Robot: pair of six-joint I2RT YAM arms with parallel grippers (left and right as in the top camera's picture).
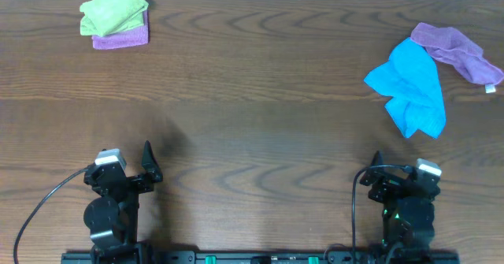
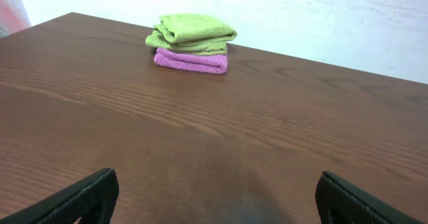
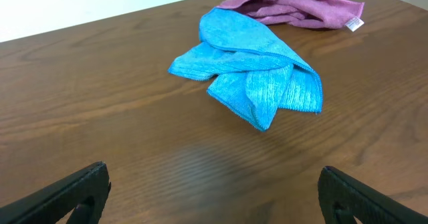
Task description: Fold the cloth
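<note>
Jaws of left gripper [image 2: 221, 207] and right gripper [image 3: 214, 200] are spread wide, empty. No open lime-green cloth in any view; only a small folded green cloth [image 1: 114, 10] on a purple one [image 1: 122, 38], worktop [image 1: 252, 98] far-left corner. Likely light, limp microfibre: pinch a corner.

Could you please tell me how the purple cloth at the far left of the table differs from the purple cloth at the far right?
The left purple cloth is folded into a neat, compact rectangle; the right purple cloth lies loose and rumpled, spread wider. A white tag shows on the right purple cloth, none on the left one. The blue cloth overlaps the right one's edge, not the left one. Both are purple, soft-looking towels.
</note>
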